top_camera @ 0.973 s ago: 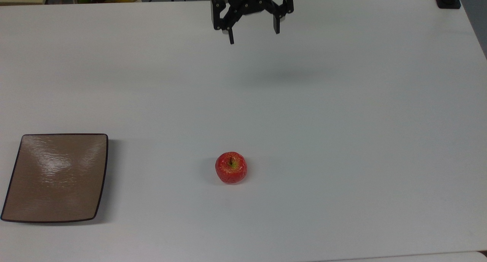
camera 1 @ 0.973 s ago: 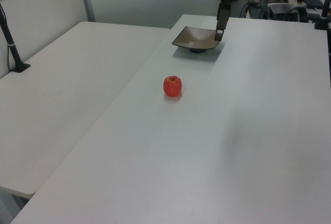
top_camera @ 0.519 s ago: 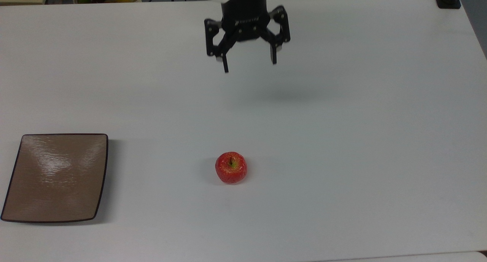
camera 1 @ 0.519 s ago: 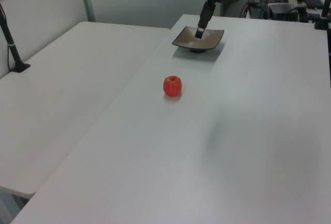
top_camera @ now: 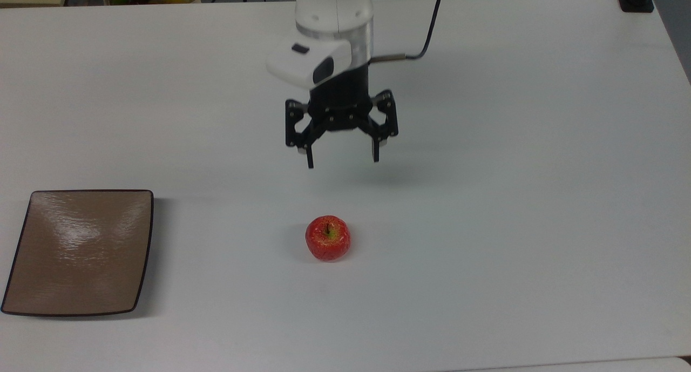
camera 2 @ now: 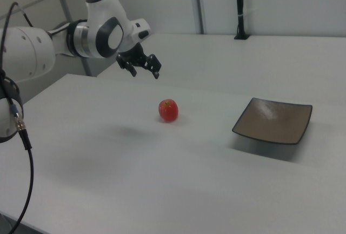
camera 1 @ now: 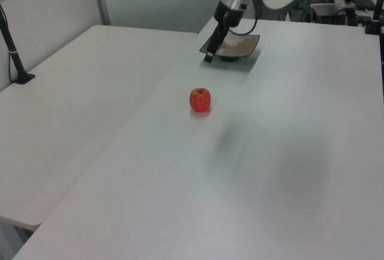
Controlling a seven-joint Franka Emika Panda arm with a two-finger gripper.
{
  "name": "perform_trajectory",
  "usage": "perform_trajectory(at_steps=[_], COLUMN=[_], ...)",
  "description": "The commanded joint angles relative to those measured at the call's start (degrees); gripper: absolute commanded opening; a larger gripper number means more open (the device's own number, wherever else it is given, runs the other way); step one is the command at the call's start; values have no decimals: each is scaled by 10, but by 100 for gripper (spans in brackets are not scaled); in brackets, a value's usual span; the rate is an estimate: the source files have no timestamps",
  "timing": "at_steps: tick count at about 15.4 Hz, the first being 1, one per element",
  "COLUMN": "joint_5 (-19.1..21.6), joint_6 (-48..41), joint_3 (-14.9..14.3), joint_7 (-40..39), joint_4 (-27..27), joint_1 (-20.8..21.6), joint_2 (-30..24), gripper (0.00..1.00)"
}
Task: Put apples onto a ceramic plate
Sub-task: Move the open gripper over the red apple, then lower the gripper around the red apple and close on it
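Gripper (top_camera: 342,160) status: black two-finger unit on my white arm, fingers spread wide, nothing held, hanging above the table short of the fruit. In the top view it sits above the small round red apple with the yellow-green stem patch (top_camera: 327,238), apart from it, with its shadow falling on bare tabletop between the two.

Task progress, as I judge it: nothing is completed yet. The apple (camera 2: 168,110) rests upright on the table, stem up, untouched. The square glossy tan-brown ceramic plate with the thin dark rim (top_camera: 32,253) lies empty, well apart from the apple, at the top view's left edge. Remaining steps: bring the open fingers down around the apple, close on it, lift, carry it across to the plate (camera 2: 254,128) and release it there.

Surface: a plain white matte table (top_camera: 513,199), joined to a second white table (camera 1: 72,110) at the left view's left.

Room: pale partition walls with metal uprights stand behind. A black clamp post (camera 2: 239,7) rises from the far table edge in the right view
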Motion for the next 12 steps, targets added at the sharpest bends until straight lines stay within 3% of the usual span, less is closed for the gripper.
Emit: perform_trajectory(at_steps=[1, 5, 12], joint_5=[-26, -89, -103], joint_6=[35, 79, 153], joint_3=[-2, -2, -1], joint_7=[19, 64, 92], joint_4=[34, 36, 35], joint_1=[-2, -9, -9], joint_2=[55, 93, 144], gripper=[100, 100, 100])
